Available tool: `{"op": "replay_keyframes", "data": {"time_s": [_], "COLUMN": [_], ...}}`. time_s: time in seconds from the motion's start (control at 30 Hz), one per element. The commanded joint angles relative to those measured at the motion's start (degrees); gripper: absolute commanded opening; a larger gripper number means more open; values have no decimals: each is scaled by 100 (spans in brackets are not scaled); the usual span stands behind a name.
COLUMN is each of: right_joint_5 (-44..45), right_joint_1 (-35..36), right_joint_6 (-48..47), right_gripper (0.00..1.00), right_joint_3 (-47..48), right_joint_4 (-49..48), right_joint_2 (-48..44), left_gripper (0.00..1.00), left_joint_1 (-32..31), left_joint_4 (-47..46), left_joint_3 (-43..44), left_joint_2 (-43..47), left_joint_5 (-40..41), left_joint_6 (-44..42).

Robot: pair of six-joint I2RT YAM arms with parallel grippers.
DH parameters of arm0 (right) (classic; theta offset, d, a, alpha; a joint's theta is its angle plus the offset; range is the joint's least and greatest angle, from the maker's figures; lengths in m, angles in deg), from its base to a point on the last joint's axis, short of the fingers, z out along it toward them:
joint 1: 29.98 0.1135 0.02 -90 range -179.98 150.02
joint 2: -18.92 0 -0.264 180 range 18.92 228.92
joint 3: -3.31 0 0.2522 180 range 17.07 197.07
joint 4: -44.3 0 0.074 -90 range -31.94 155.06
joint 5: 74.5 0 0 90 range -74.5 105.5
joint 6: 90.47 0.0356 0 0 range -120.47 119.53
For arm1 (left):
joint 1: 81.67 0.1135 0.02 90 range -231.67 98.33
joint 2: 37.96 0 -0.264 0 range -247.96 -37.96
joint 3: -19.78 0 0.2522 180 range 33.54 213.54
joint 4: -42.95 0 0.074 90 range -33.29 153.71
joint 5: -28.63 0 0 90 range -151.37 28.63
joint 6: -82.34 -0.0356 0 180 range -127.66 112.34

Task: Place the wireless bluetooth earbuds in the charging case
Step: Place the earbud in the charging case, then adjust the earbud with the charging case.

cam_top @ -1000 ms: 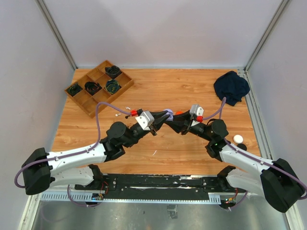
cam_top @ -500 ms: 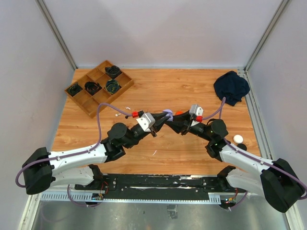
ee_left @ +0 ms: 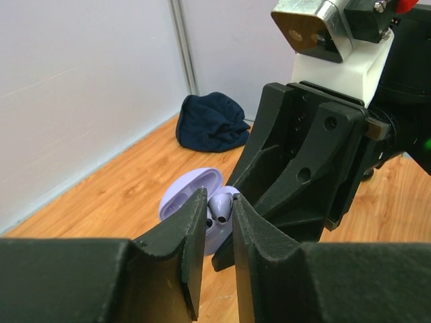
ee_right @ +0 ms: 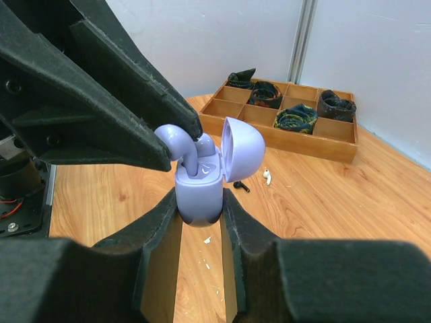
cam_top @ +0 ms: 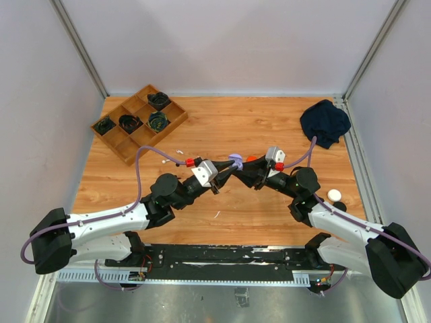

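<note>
Grey walls enclose a wooden desk (cam_top: 222,128), seen from above. A compartmented tray (cam_top: 138,121) is set at its far left and a dark cloth (cam_top: 324,121) at its far right. Well apart from both, at the middle, the left tool (cam_top: 227,167) and the right tool (cam_top: 242,165) are set tip to tip around a lavender charging case (cam_top: 236,161). The case is held above the desk, judged so that both tools can reach it.

From the left wrist, the left tool is seen clamped on a lavender earbud (ee_left: 221,205), held directly over the open case. The grip is taken on the bud's upper part, judged so that the stem is left free to enter its socket.

From the right wrist, the right tool is seen clamped on the case body. The case is held upright with its lid (ee_right: 242,151) swung back, so the sockets are exposed. The earbud's stem reaches down into the case, though full seating cannot be told. A loose white earbud (ee_right: 267,176) lies on the desk beyond.
</note>
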State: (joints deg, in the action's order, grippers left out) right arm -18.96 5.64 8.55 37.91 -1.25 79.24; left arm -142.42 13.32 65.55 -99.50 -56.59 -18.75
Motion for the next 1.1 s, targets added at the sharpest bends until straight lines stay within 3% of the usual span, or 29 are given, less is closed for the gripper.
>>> {"op": "replay_keyframes", "data": {"time_s": [0.0,0.7,1.07], "right_joint_5": [-52,-17,-60], "right_joint_1": [-129,-130,-132], "right_joint_6": [17,-23,43], "right_gripper": [16,16,16], "right_joint_3": [105,10,-67], "right_joint_4": [-293,-360,-529], "right_joint_2": [-104,-32,41], "left_gripper": [28,55,65], "left_joint_1": [-44,-51,-51], "left_joint_4": [79,1258,1200], "left_joint_3": [19,212,-196], "left_joint_2": [-33,766,950], "left_joint_5": [76,-47,-629], "left_joint_6": [69,1530,733]}}
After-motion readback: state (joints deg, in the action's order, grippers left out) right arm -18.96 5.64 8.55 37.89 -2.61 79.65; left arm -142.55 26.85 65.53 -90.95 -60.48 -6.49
